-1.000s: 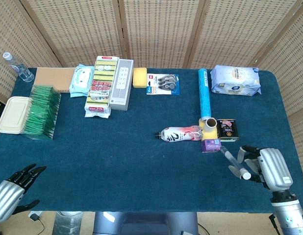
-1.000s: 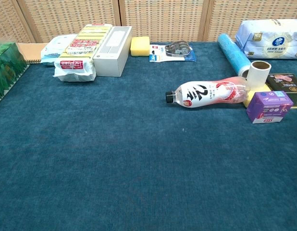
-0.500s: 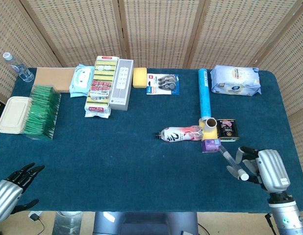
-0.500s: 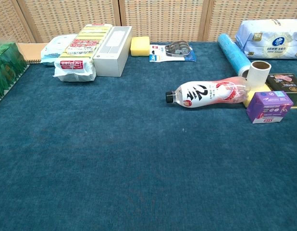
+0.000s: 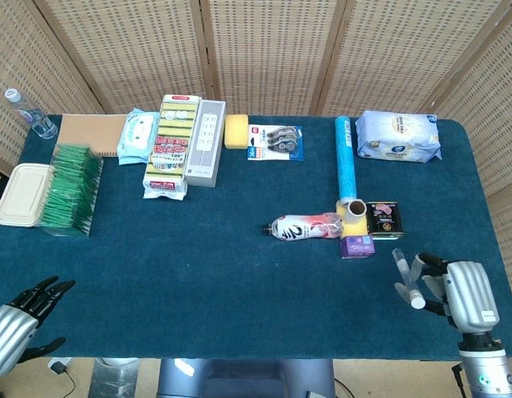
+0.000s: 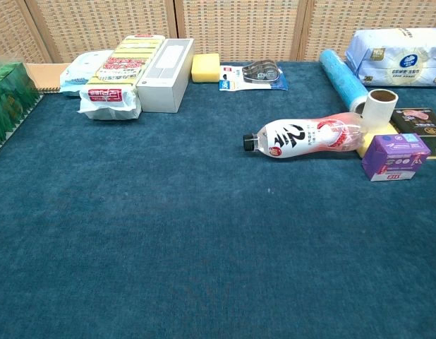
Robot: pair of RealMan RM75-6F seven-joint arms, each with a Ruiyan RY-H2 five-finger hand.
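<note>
Head view: the right hand (image 5: 448,290) hovers with fingers closed around a clear tube, the small purple cardboard box (image 5: 356,245) just ahead to its left; the left hand (image 5: 17,322) is splayed, holding nothing. Chest view: neither hand shows. The box (image 6: 394,157) lies beside the clear pink-labelled plastic bottle (image 6: 303,136), so grasping it would call for reaching forward-left.

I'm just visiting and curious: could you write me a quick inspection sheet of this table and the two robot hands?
Surface: blue cloth table.
Job's things: purple box nearest the right hand, beside a lying bottle.
Clutter: blue roll, wipes pack, sponge, green packets.
Hands: right hand and left hand at the near edge, the right closed around a clear tube, the left with fingers apart, holding nothing.
Cables: a cable end below the table's near left edge.
Surroundings: wicker screens.
</note>
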